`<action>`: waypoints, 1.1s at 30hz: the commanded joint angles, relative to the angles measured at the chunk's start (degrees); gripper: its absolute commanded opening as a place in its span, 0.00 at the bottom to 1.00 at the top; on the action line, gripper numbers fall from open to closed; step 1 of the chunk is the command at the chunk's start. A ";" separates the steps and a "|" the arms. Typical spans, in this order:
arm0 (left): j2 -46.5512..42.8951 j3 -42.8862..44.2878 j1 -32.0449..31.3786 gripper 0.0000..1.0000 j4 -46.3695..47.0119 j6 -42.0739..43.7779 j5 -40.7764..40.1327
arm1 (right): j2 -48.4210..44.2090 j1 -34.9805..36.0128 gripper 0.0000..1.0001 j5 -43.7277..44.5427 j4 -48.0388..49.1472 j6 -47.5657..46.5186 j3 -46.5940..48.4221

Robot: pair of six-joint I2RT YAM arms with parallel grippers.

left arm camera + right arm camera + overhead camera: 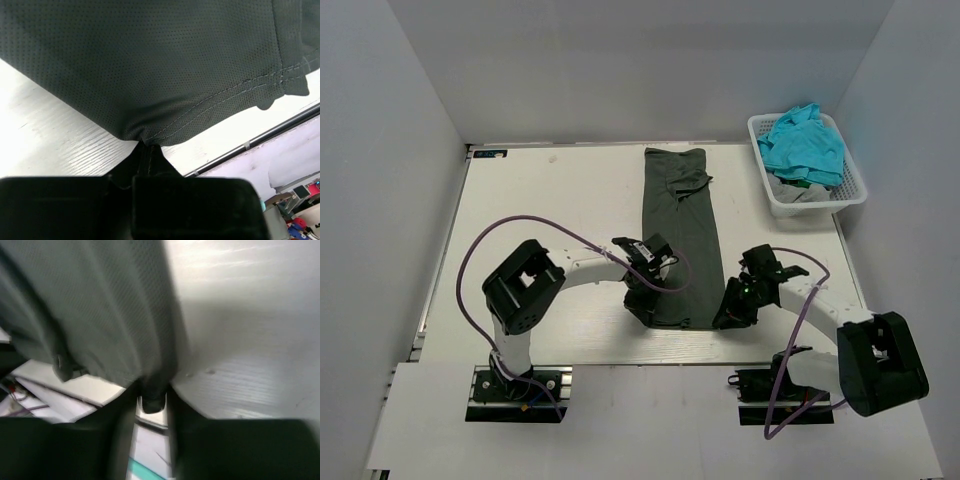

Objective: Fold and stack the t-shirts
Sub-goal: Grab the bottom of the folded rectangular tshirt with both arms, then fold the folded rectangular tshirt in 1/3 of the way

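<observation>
The dark charcoal-grey t-shirt [680, 230] lies on the table as a long narrow strip running from the back to the near edge. My left gripper [642, 303] sits at its near left corner. In the left wrist view that gripper [145, 146] is shut on the stitched hem of the grey t-shirt [150, 65]. My right gripper [728, 316] is at the near right corner. In the blurred right wrist view a bunched fold of the grey t-shirt [100, 315] reaches into the gap between the right gripper's [152, 390] fingers. Turquoise t-shirts [805, 145] lie heaped in the basket.
A white lattice basket [810, 208] stands at the back right corner of the pale wooden table [550, 220]. Grey walls close the table in at the back and on both sides. Purple cables loop off both arms.
</observation>
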 commanded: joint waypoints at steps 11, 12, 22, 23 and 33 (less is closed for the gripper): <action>-6.80 -0.22 -1.89 0.00 -6.59 -5.60 0.97 | -8.34 1.38 0.00 -5.24 -7.15 -2.13 -0.06; -8.28 -0.23 -1.89 0.00 -7.30 -5.60 1.67 | -9.50 1.65 0.00 -6.12 -8.12 -2.22 0.03; -7.25 8.45 -1.19 0.00 -12.92 -8.15 -2.44 | -8.12 2.71 0.00 1.34 -10.77 -2.39 10.12; -5.85 10.21 -0.58 0.00 -13.89 -8.15 -4.89 | -6.80 2.62 0.00 3.69 -10.33 -2.74 13.36; 7.16 35.26 6.53 0.00 -22.94 -8.33 -13.27 | 10.78 0.51 0.00 7.94 -7.26 -2.66 33.32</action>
